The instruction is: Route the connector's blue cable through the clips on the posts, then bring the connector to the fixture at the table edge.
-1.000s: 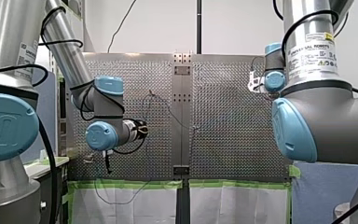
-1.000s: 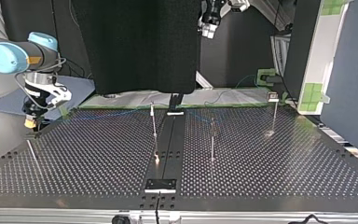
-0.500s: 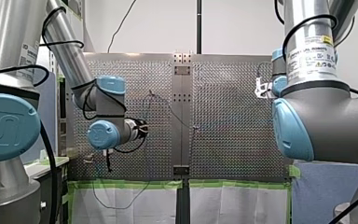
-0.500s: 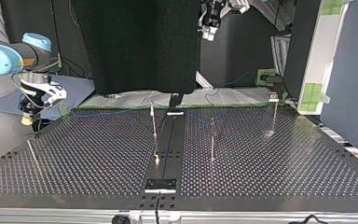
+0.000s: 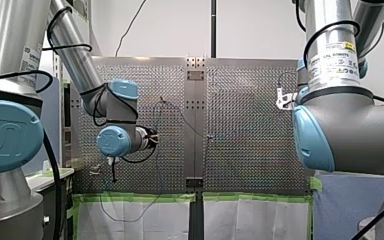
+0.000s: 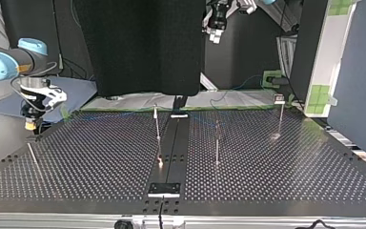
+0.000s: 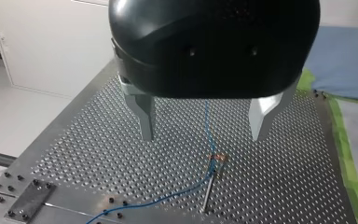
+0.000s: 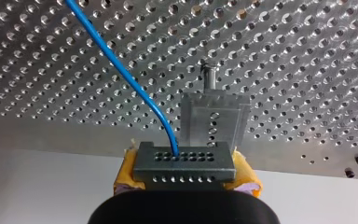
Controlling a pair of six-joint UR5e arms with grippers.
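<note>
My right fingers [image 8: 126, 171] with yellow pads pinching the dark grey perforated block connector [image 8: 185, 162], thin blue cable [image 8: 121, 70] leaving it across the perforated metal bench [image 8: 307, 56], grey metal fixture [image 8: 214, 122] just ahead at bench edge, my left fingers [image 7: 145, 116] spread wide above a slim post [image 7: 209, 184].

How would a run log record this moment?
right pincer: shut on connector | connector: at fixture, seating unclear | blue cable: trailing | left pincer: open, empty

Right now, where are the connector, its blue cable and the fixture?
connector [image 8: 184, 163]: right wrist view, middle of its holed front face.
blue cable [image 8: 130, 80]: right wrist view, middle of its visible run.
fixture [image 8: 214, 116]: right wrist view, its metal face just beyond the connector.
</note>
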